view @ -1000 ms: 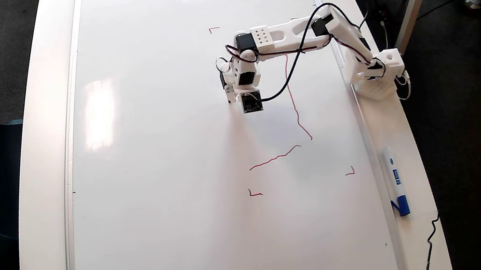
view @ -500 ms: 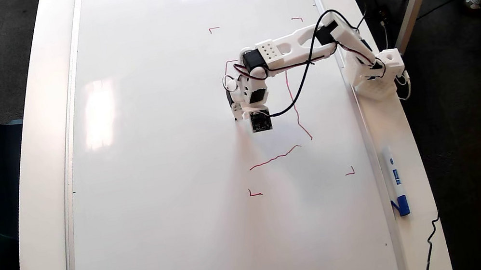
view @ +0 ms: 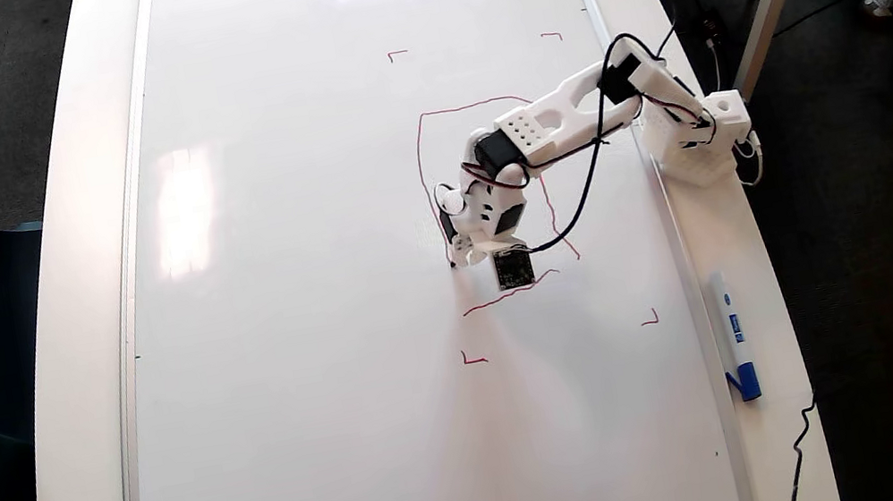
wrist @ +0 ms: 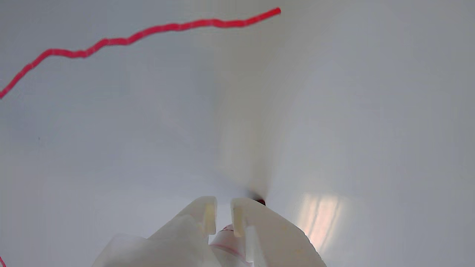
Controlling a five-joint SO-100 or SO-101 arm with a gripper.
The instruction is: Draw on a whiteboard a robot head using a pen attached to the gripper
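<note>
The light, stiff pen (wrist: 227,237) was held tight between the nearly closed fingers of the gripper (wrist: 223,211), its tip pressed on the slippery whiteboard (view: 304,265).

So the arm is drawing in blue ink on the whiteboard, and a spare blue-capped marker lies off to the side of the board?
Not quite: the ink is red, not blue. The overhead view shows red lines on the whiteboard around the gripper, and the wrist view shows a red stroke too. The rest holds: a blue-capped marker lies beside the board's right edge in the overhead view.
</note>
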